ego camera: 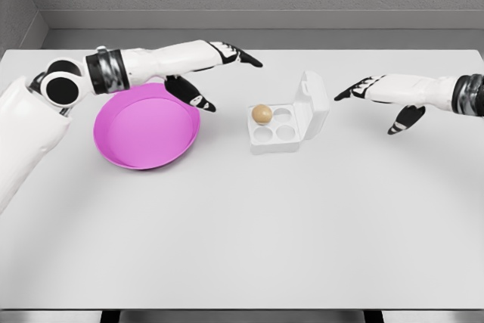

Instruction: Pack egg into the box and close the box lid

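A white egg box [283, 128] stands on the table's middle with its lid [312, 105] raised on the right side. A tan egg [262, 114] sits in the box's far-left cup; the other cups are bare. My left hand [219, 73] hovers above the pink bowl's far edge, left of the box, fingers spread and holding nothing. My right hand [374, 100] hangs to the right of the lid, apart from it, fingers extended and holding nothing.
A pink bowl [146, 126] lies left of the box under my left forearm, with nothing in it. The white table [242, 232] stretches wide in front. A grey wall stands behind the far edge.
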Available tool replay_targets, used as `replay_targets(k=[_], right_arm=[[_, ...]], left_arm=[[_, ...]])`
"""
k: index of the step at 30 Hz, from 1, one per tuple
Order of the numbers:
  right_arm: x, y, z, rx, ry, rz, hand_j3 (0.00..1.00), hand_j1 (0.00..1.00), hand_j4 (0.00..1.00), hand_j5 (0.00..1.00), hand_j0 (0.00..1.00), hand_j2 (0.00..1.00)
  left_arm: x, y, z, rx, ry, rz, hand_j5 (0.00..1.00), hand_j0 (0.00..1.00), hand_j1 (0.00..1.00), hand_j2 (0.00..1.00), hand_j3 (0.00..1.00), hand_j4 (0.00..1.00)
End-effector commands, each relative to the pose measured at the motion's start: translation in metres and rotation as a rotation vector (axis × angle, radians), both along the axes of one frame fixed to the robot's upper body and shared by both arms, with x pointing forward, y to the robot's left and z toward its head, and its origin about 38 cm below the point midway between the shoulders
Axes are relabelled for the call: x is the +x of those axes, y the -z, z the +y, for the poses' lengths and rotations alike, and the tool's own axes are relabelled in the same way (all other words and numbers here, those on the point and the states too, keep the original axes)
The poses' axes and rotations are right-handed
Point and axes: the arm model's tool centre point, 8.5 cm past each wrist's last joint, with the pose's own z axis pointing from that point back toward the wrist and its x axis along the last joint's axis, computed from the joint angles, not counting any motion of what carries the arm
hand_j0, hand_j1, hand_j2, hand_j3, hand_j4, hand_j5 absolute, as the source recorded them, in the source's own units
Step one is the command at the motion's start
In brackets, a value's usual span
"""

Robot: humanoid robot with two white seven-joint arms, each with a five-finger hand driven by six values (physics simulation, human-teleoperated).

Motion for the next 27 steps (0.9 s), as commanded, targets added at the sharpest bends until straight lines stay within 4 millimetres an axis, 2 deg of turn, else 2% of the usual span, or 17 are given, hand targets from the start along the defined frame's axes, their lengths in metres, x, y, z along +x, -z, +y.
replay_targets(k=[1, 3, 4, 6, 11, 12, 13, 14, 16, 18, 20, 24, 27], right_arm=[[0.002, 0.002, 0.013, 0.025, -0.020, 0.002, 1.00, 1.00, 1.00, 1.00, 1.00, 1.00], [0.003, 0.005, 0.022, 0.037, -0.033, 0.004, 1.00, 1.00, 1.00, 1.00, 1.00, 1.00], [0.003, 0.004, 0.022, 0.036, -0.036, 0.003, 1.00, 1.00, 1.00, 1.00, 1.00, 1.00], [0.002, -0.002, 0.028, 0.039, -0.055, -0.012, 1.00, 1.00, 1.00, 1.00, 1.00, 1.00], [0.001, -0.015, 0.040, 0.047, -0.093, -0.043, 1.00, 1.00, 1.00, 1.00, 1.00, 1.00], [0.000, -0.017, 0.042, 0.047, -0.101, -0.050, 1.00, 1.00, 1.00, 1.00, 1.00, 1.00], [-0.002, -0.022, 0.048, 0.050, -0.120, -0.062, 1.00, 1.00, 1.00, 1.00, 1.00, 1.00], [-0.004, -0.025, 0.055, 0.056, -0.141, -0.072, 1.00, 1.00, 1.00, 1.00, 1.00, 1.00], [-0.006, -0.023, 0.078, 0.080, -0.188, -0.073, 1.00, 1.00, 1.00, 1.00, 1.00, 1.00], [-0.008, -0.012, 0.097, 0.087, -0.226, -0.049, 1.00, 1.00, 1.00, 1.00, 1.00, 1.00], [-0.002, -0.029, 0.089, 0.074, -0.212, -0.084, 1.00, 1.00, 1.00, 1.00, 1.00, 1.00], [0.003, -0.061, 0.046, 0.049, -0.129, -0.150, 1.00, 1.00, 1.00, 1.00, 1.00, 1.00], [0.005, -0.062, 0.029, 0.044, -0.086, -0.150, 1.00, 1.00, 1.00, 1.00, 1.00, 1.00]], left_arm=[[-0.006, -0.011, 0.025, 0.016, -0.019, -0.020, 1.00, 1.00, 1.00, 1.00, 1.00, 1.00], [-0.020, -0.011, 0.060, 0.069, -0.050, -0.027, 1.00, 1.00, 1.00, 1.00, 1.00, 1.00], [-0.023, -0.003, 0.063, 0.057, -0.051, -0.003, 1.00, 1.00, 1.00, 1.00, 1.00, 1.00], [-0.027, -0.008, 0.093, 0.045, -0.093, 0.029, 1.00, 1.00, 1.00, 1.00, 1.00, 1.00], [-0.027, -0.003, 0.098, 0.054, -0.106, 0.041, 1.00, 1.00, 1.00, 1.00, 1.00, 1.00], [-0.029, 0.006, 0.101, 0.062, -0.113, 0.060, 1.00, 1.00, 1.00, 1.00, 1.00, 1.00], [-0.031, 0.012, 0.109, 0.076, -0.127, 0.074, 1.00, 1.00, 1.00, 1.00, 1.00, 1.00], [-0.033, 0.009, 0.120, 0.097, -0.145, 0.069, 1.00, 1.00, 1.00, 1.00, 1.00, 1.00], [-0.034, 0.013, 0.120, 0.098, -0.145, 0.077, 1.00, 1.00, 1.00, 1.00, 1.00, 1.00], [-0.034, 0.013, 0.120, 0.098, -0.145, 0.078, 1.00, 1.00, 1.00, 1.00, 1.00, 1.00], [-0.034, 0.013, 0.120, 0.099, -0.146, 0.079, 1.00, 1.00, 1.00, 1.00, 1.00, 1.00], [-0.034, 0.013, 0.120, 0.099, -0.146, 0.079, 1.00, 1.00, 1.00, 1.00, 1.00, 1.00], [-0.034, 0.013, 0.120, 0.100, -0.146, 0.078, 1.00, 1.00, 1.00, 1.00, 1.00, 1.00]])
